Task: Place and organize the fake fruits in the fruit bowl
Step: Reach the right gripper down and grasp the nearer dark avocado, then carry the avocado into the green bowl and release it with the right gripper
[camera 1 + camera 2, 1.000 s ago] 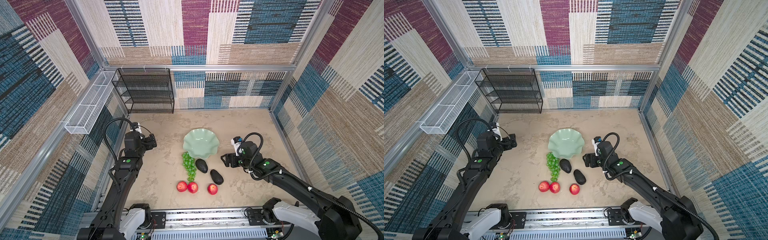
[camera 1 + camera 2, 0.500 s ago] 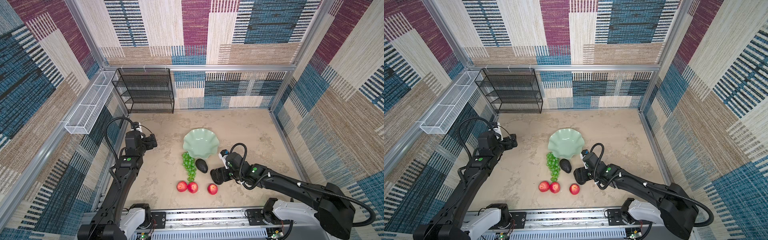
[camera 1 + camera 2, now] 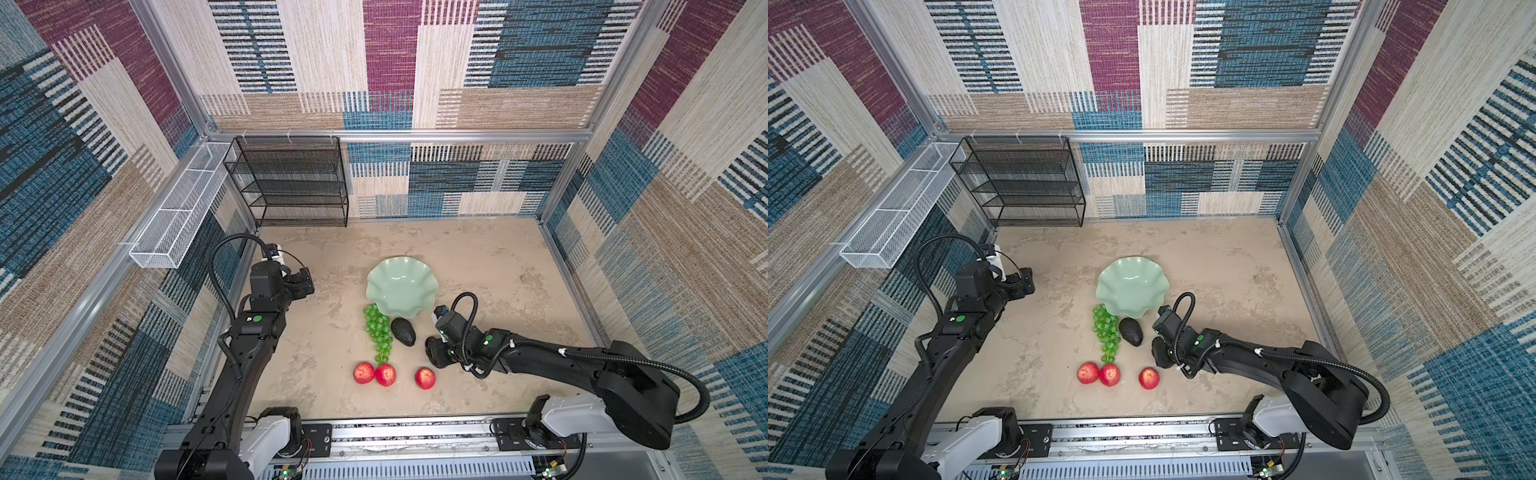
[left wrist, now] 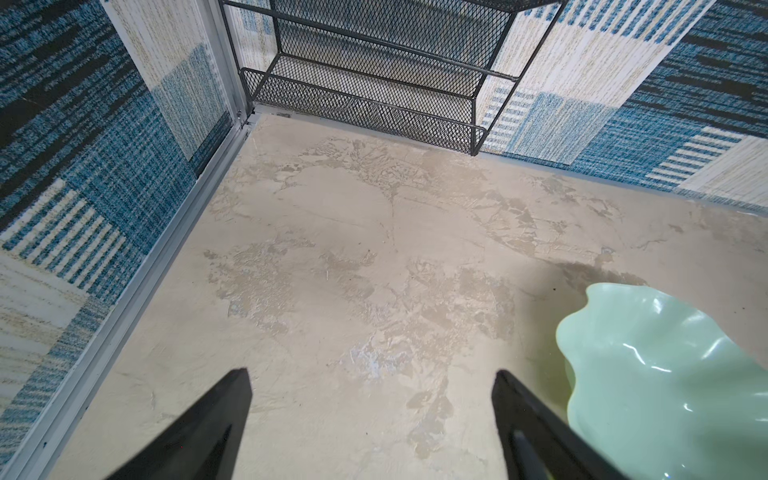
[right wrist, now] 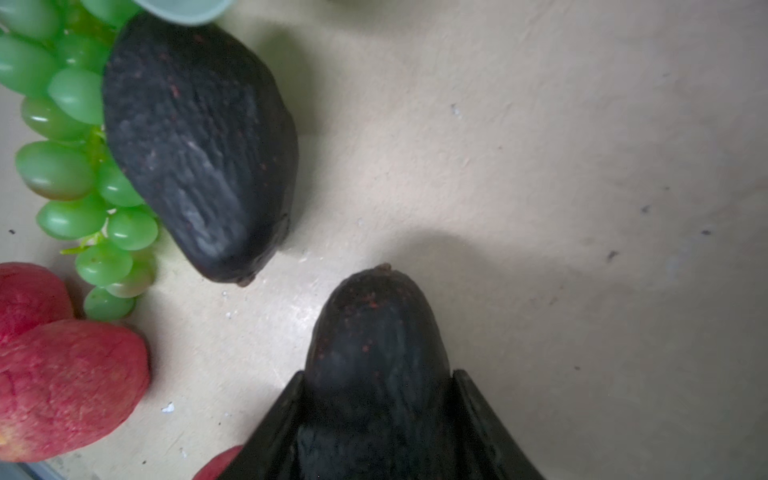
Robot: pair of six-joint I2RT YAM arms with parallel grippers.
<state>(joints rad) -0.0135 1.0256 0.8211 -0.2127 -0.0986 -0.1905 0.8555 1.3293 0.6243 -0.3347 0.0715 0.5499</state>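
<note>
Right arm's fingers (image 5: 278,419) clamp an avocado (image 5: 374,353), lower centre in both top views. Left arm's fingers (image 4: 208,428) stand wide apart above the desk (image 4: 353,270). Fruit bowl (image 3: 401,286) sits mid-frame; second avocado (image 3: 403,331), grapes (image 3: 378,332) and apples (image 3: 385,375) lie just below it.

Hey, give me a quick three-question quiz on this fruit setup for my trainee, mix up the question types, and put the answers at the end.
1. Fill in the number: how many apples lie on the table?
2. True or false: the fruit bowl already holds fruit.
3. Pick one: the right gripper is shut on A) an apple, B) an avocado, C) nothing.

Key: 1. three; 2. false, the bowl is empty; 3. B.
</note>
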